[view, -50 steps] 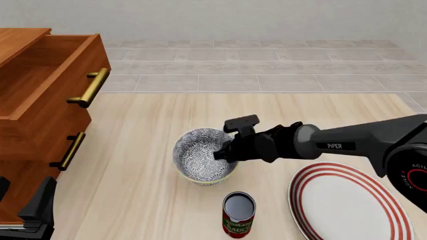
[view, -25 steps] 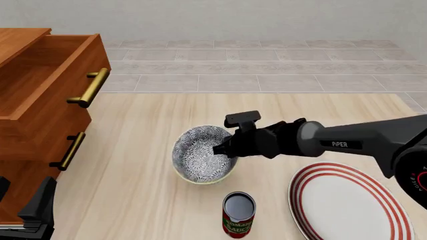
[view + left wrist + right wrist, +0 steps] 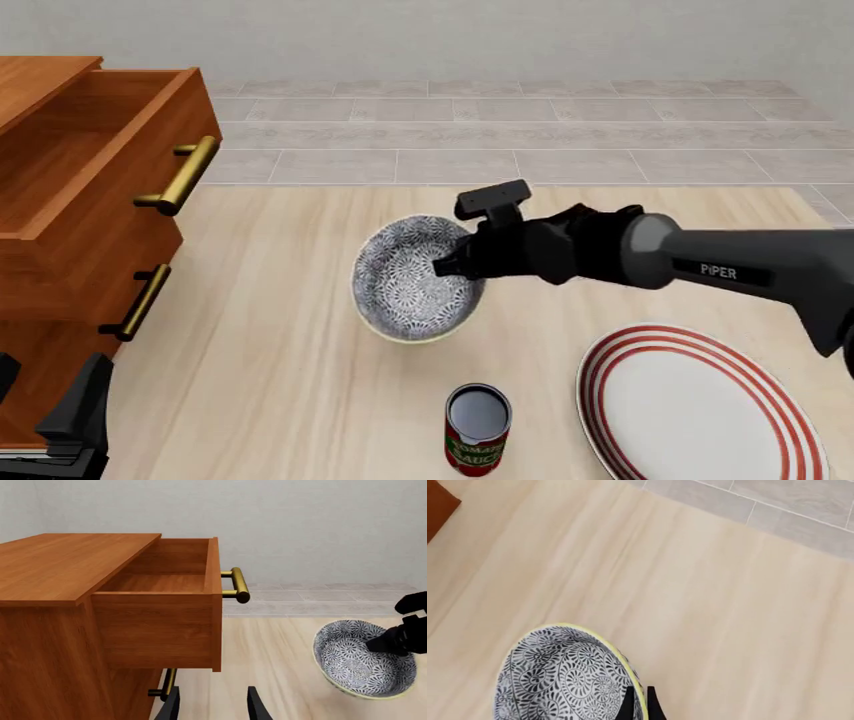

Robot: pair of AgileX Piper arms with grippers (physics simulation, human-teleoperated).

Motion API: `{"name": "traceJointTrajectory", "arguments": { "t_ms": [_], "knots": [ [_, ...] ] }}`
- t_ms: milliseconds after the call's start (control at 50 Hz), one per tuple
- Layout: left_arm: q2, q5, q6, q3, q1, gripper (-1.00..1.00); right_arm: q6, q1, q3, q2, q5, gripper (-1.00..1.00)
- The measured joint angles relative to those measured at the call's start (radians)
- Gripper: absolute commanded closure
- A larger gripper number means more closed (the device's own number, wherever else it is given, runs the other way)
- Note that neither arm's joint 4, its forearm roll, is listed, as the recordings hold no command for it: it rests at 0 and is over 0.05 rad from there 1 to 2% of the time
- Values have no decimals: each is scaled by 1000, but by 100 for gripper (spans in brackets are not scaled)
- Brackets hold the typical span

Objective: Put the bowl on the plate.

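I am mid-carry: my right gripper pinches the rim of the bowl, which hangs tilted above the desk, away from the plate at my near right. Next I swing it rightward, clearing the can. My left gripper waits parted by the drawers.

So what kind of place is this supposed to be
Probably a rendered home or kitchen mock-up, not a real room. A light wooden table holds household things: a patterned bowl, a red-ringed plate and a can. A wooden drawer cabinet stands at the left, with a tiled floor beyond.
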Motion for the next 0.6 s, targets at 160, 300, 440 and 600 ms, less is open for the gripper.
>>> {"name": "traceJointTrajectory", "arguments": {
  "t_ms": [160,300,440,600],
  "knots": [
    [0,0,0,0,0,-100,0,-17,-4,-34,9,100],
    [0,0,0,0,0,-100,1,-35,14,-74,9,100],
    [0,0,0,0,0,-100,2,-64,56,-135,8,100],
    [0,0,0,0,0,-100,0,-104,111,-204,8,100]
  ]
}}
